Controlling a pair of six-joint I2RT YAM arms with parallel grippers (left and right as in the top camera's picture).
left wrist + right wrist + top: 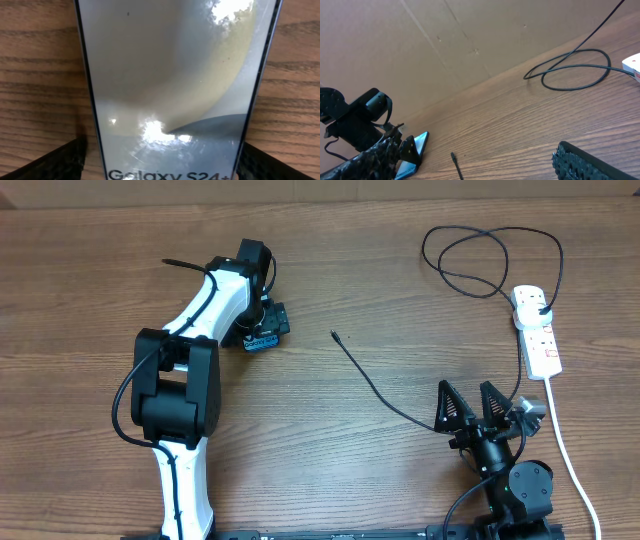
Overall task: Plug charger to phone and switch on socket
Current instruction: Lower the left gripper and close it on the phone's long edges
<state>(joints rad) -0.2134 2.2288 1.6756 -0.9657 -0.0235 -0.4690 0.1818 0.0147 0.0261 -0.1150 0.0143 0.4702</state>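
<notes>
The phone [268,340] lies flat at the back left of the table, mostly hidden under my left gripper [262,328]. In the left wrist view the phone [175,75] fills the frame, and my left gripper [160,167] is open with one finger on each side of it. The charger cable [380,392] runs across the table, its tip [333,334] lying free to the right of the phone. Its black plug [541,302] sits in the white socket strip [540,340]. My right gripper [470,402] is open and empty near the cable; the right wrist view shows the cable tip [454,157] lying free on the table.
The strip's thick white cord [565,445] runs down the right side to the front edge. The black cable loops [480,255] at the back right. A cardboard wall [445,45] stands behind the table.
</notes>
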